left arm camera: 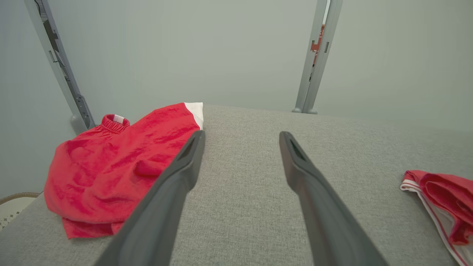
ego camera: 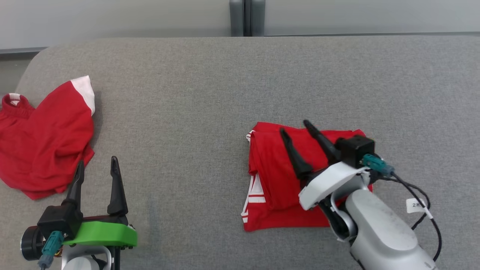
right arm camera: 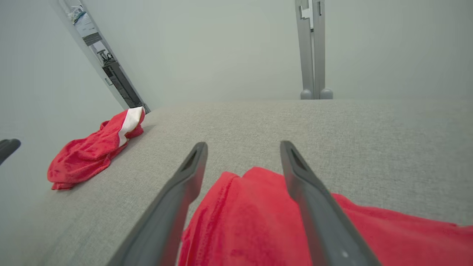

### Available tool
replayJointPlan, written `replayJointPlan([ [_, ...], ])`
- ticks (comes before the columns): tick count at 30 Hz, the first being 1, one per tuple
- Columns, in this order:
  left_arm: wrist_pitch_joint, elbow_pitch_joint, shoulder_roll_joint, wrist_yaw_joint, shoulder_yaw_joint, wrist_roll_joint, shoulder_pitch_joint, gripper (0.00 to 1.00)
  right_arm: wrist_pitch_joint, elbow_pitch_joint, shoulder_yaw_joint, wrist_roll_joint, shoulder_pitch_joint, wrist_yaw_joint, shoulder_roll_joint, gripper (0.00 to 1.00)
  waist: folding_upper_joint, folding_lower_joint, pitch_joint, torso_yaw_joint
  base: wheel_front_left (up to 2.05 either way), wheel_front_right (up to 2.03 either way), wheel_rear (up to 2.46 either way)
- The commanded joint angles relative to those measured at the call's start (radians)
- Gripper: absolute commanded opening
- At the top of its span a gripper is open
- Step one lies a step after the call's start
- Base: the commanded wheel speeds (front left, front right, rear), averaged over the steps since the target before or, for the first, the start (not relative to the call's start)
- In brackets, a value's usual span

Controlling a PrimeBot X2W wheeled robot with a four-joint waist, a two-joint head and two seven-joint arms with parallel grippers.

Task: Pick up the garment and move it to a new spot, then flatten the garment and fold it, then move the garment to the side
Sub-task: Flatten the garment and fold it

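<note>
two garments, perhaps shirts: folded garment (ego camera: pixel 270 183), crumpled garment (ego camera: pixel 45 142).

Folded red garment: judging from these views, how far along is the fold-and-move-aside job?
Done: the red white-striped garment lies folded on the grey fabric surface. In hand: the right gripper is open over it, gripping nothing. Left: probably moving it aside. The left gripper is open beside a crumpled red garment.
</note>
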Motion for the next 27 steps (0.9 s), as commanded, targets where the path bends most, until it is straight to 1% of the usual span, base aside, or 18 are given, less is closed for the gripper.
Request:
replayJointPlan([
  [1, -0.003, -0.001, 0.000, 0.005, 0.001, 0.001, 0.008, 1.00, -0.006, -0.023, -0.020, -0.007, 0.015, -0.002, -0.021, 1.00, 0.0000, 0.0000, -0.009, -0.010, 0.00, 0.00, 0.00],
  [4, -0.003, -0.004, 0.000, 0.004, 0.001, 0.005, 0.013, 1.00, -0.010, -0.084, -0.074, -0.023, 0.043, -0.002, -0.054, 1.00, 0.0000, 0.0000, -0.016, -0.020, 0.00, 0.00, 0.00],
  [8, -0.003, -0.005, 0.000, 0.000, -0.001, 0.011, 0.018, 1.00, -0.009, -0.187, -0.179, -0.048, 0.109, -0.002, -0.092, 1.00, 0.0000, 0.0000, -0.025, -0.030, 0.00, 0.00, 0.00],
  [12, -0.003, -0.008, 0.000, -0.003, -0.003, 0.015, 0.025, 1.00, -0.009, -0.270, -0.271, -0.071, 0.193, -0.002, -0.115, 1.00, 0.0000, 0.0000, -0.035, -0.040, 0.00, 0.00, 0.00],
  [15, -0.003, -0.008, 0.000, -0.006, -0.005, 0.018, 0.031, 1.00, -0.009, -0.318, -0.328, -0.086, 0.261, -0.002, -0.112, 1.00, 0.0000, 0.0000, -0.042, -0.045, 0.00, 0.00, 0.00],
  [20, -0.003, -0.009, 0.001, -0.008, -0.004, 0.021, 0.043, 1.00, -0.009, -0.379, -0.403, -0.100, 0.373, -0.002, -0.081, 1.00, 0.0000, 0.0000, -0.055, -0.053, 0.00, 0.00, 0.00],
  [27, -0.003, -0.009, 0.001, -0.011, -0.002, 0.027, 0.056, 1.00, -0.009, -0.417, -0.412, -0.126, 0.456, -0.002, -0.056, 1.00, 0.0000, 0.0000, -0.068, -0.067, 0.00, 0.00, 0.00],
])
